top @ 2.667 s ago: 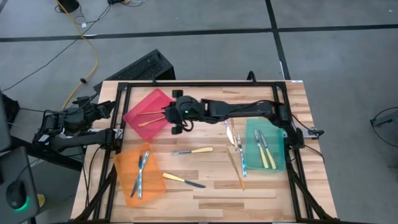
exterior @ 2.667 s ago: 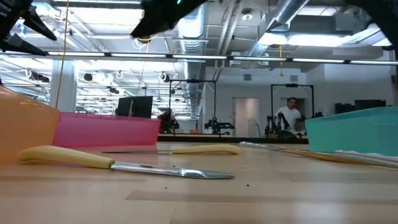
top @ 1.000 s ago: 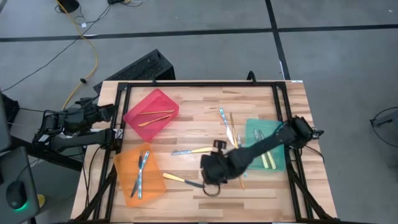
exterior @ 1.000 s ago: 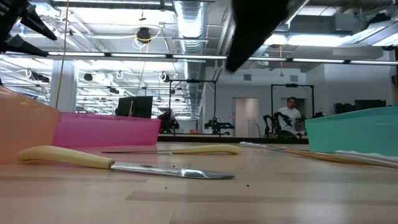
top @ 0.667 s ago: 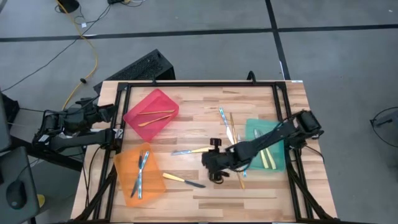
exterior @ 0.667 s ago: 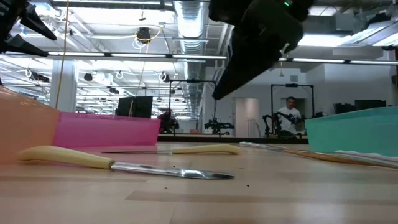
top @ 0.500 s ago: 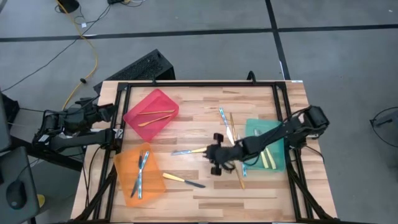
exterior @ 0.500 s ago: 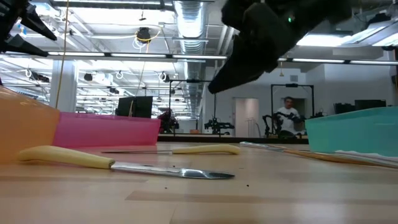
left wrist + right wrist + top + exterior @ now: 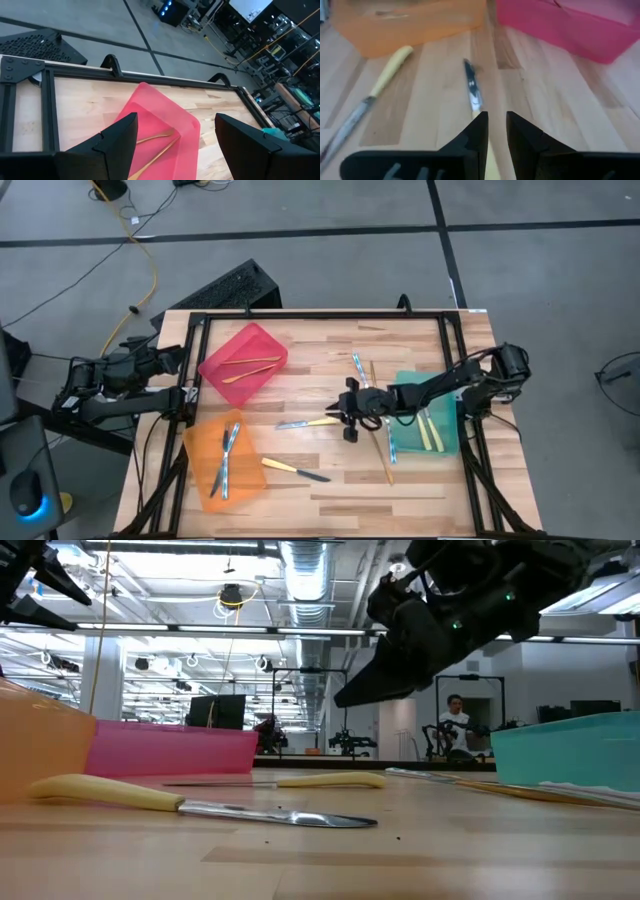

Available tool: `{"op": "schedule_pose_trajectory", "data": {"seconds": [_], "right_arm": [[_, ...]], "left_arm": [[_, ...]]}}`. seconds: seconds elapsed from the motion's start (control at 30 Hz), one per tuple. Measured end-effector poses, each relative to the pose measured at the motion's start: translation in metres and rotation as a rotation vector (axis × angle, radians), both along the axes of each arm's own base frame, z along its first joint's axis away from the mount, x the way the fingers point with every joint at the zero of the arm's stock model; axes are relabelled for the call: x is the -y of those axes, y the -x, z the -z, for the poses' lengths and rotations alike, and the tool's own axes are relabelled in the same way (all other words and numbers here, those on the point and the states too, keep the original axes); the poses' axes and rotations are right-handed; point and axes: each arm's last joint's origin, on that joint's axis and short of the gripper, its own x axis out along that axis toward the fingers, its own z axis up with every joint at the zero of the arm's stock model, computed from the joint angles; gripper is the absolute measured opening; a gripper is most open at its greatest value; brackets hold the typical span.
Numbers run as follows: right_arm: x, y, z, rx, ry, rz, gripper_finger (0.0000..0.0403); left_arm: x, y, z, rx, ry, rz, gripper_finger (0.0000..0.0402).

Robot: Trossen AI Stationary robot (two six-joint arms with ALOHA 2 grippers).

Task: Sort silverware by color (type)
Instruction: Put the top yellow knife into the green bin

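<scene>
A yellow-handled knife (image 9: 308,422) lies flat near the table's middle. My right gripper (image 9: 340,419) hovers above its handle end, slanting down toward the table's left, fingers narrowly open and empty (image 9: 496,127). The low view shows the gripper (image 9: 342,698) clear above that knife (image 9: 325,780). A second yellow-handled knife (image 9: 293,470) lies near the front. My left gripper (image 9: 175,150) waits wide open at the table's left edge.
The red bin (image 9: 243,363) holds two gold pieces, the orange bin (image 9: 227,455) silvery-blue ones, and the green bin (image 9: 428,415) yellow-handled ones. Loose silvery-blue pieces (image 9: 358,370) and a gold piece (image 9: 380,452) lie right of centre, under my right arm.
My right gripper has moved from the front middle of the table toward the far edge and come down lower. It has tipped from steeply downward to a shallow slant toward the table's left. It now hangs over the middle knife's handle end. No cutlery has moved.
</scene>
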Motion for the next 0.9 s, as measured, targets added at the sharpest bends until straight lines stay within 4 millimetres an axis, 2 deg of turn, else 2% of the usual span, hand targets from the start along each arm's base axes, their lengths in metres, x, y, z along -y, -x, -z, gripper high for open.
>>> {"op": "schedule_pose_trajectory", "data": {"seconds": [0.17,0.4,0.47,0.9], "right_arm": [[0.003,0.001,0.002,-0.020,0.010,0.006,0.0119],[0.003,0.001,0.002,-0.021,0.018,0.021,0.0214],[0.003,-0.002,0.008,-0.021,0.018,0.022,0.0231],[-0.001,-0.026,0.052,-0.121,0.014,0.007,0.0231]], "left_arm": [[0.000,0.000,0.000,0.000,0.000,-0.001,0.0247],[0.000,0.000,0.000,0.000,0.000,-0.003,0.0247],[0.000,0.000,0.000,0.000,-0.003,-0.008,0.0247],[0.000,0.000,0.000,0.000,-0.005,-0.012,0.0247]]}}
